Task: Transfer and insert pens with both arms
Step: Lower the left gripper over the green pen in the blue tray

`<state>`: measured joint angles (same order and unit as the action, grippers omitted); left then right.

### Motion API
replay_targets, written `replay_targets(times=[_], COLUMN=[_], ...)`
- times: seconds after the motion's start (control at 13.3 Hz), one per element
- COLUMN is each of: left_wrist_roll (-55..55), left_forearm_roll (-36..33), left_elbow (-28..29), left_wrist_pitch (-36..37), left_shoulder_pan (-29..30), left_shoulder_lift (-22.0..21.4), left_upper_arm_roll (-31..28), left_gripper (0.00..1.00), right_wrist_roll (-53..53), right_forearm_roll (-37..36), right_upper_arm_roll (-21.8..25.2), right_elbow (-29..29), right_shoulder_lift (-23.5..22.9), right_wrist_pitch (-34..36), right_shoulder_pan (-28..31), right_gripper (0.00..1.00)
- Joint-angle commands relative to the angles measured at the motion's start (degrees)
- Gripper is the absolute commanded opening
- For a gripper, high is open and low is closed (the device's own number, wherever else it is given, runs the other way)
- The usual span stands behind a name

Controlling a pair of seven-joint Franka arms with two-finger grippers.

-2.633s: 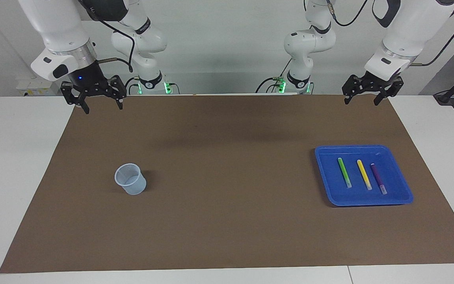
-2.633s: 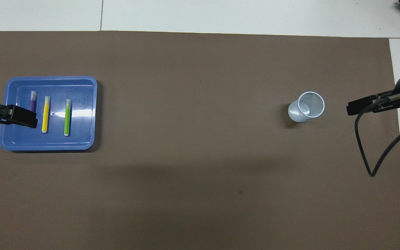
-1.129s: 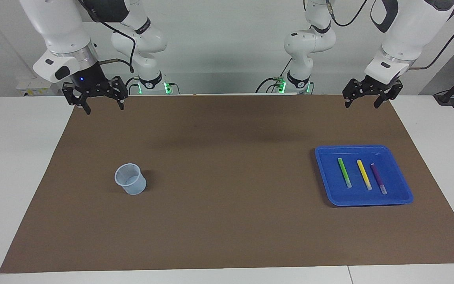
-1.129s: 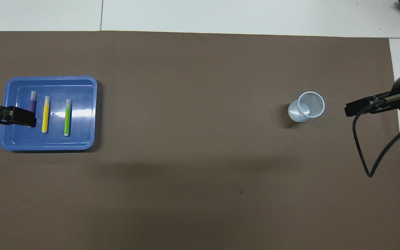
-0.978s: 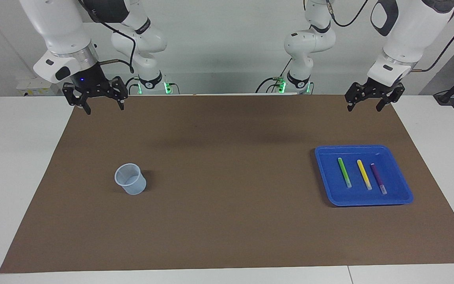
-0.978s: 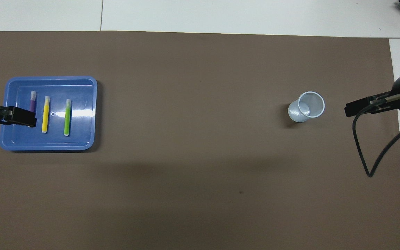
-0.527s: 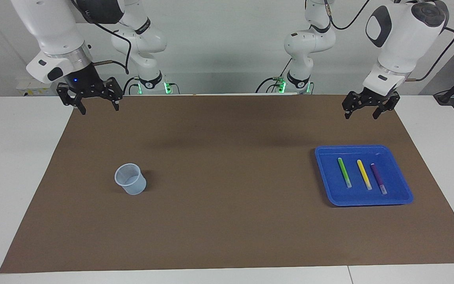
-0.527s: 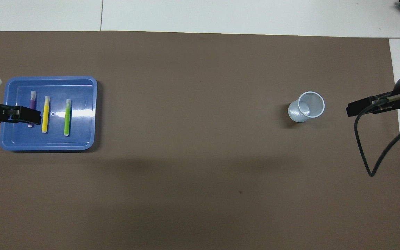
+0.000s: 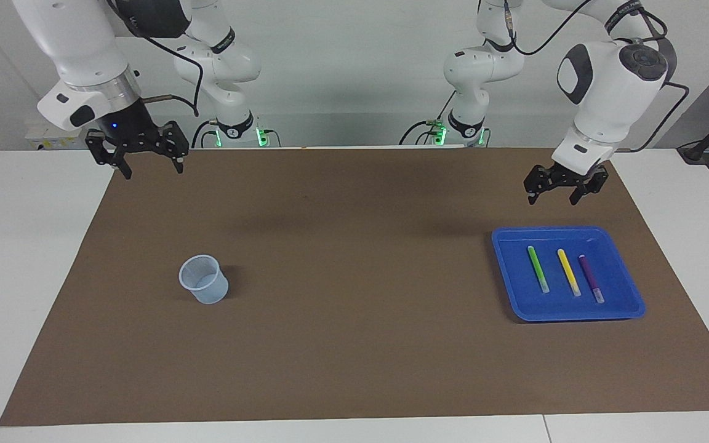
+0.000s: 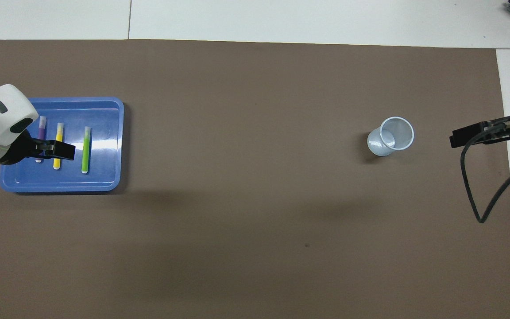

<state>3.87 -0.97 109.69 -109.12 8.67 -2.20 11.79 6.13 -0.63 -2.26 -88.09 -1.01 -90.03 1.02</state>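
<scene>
Three pens lie side by side in a blue tray (image 9: pixel 510 280) (image 10: pixel 104 133) at the left arm's end of the mat: green (image 9: pixel 538 269) (image 10: pixel 86 149), yellow (image 9: pixel 568 272) (image 10: pixel 59 133) and purple (image 9: pixel 591 278) (image 10: pixel 41 126). My left gripper (image 9: pixel 552 198) (image 10: pixel 56 150) hangs open and empty in the air, over the tray. From overhead it covers part of the yellow and purple pens. A pale translucent cup (image 9: pixel 204 279) (image 10: pixel 392 136) stands upright toward the right arm's end. My right gripper (image 9: pixel 152 171) (image 10: pixel 466 135) is open and empty, raised high over the mat by the cup.
A brown mat (image 9: pixel 354 246) covers the white table (image 9: pixel 22 246). Two smaller white arms with green lights (image 9: pixel 231 132) (image 9: pixel 462 129) stand at the robots' edge of the table. A black cable (image 10: pixel 481 195) loops down from the right arm.
My left arm has come down almost straight above the tray, its gripper still open. The right gripper has drifted slightly toward its own end of the table.
</scene>
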Motion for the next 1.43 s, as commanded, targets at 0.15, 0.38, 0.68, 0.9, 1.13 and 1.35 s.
replay_targets(times=[0.15,0.38,0.68,0.9,1.13,1.35], left_wrist_roll=[-0.35,-1.93,-2.02,-1.85,-1.67,-1.14], left_forearm_roll=[-0.08,0.01,0.09,0.01,0.01,-0.08], left_elbow=[2.37,2.37,2.46,2.37,2.19,1.93], left_wrist_pitch=[-6.10,-9.35,-13.30,-16.99,-19.28,-22.71], left_shoulder_pan=[-0.14,0.21,0.73,3.10,3.64,4.42], left_shoulder_lift=[2.28,5.09,7.64,11.67,14.49,18.09], left_upper_arm_roll=[-0.11,-0.11,-0.11,-0.19,-0.19,-0.19], left_gripper=[0.99,0.99,0.99,0.98,0.98,0.96], right_wrist_roll=[0.81,0.90,0.99,1.25,1.60,1.60], right_forearm_roll=[0.54,0.54,0.54,0.54,0.89,3.00], right_upper_arm_roll=[-0.03,-0.03,-0.03,-0.03,-0.64,-0.82], right_elbow=[-1.04,-1.12,-1.12,-1.12,-2.44,-2.27], right_shoulder_lift=[0.83,0.83,0.92,0.92,1.36,1.45], right_wrist_pitch=[-0.49,-0.41,0.21,0.21,-0.41,-0.05], right_shoulder_pan=[0.39,0.39,0.47,0.56,-0.49,-0.49], right_gripper=[1.00,1.00,1.00,1.00,1.00,1.00])
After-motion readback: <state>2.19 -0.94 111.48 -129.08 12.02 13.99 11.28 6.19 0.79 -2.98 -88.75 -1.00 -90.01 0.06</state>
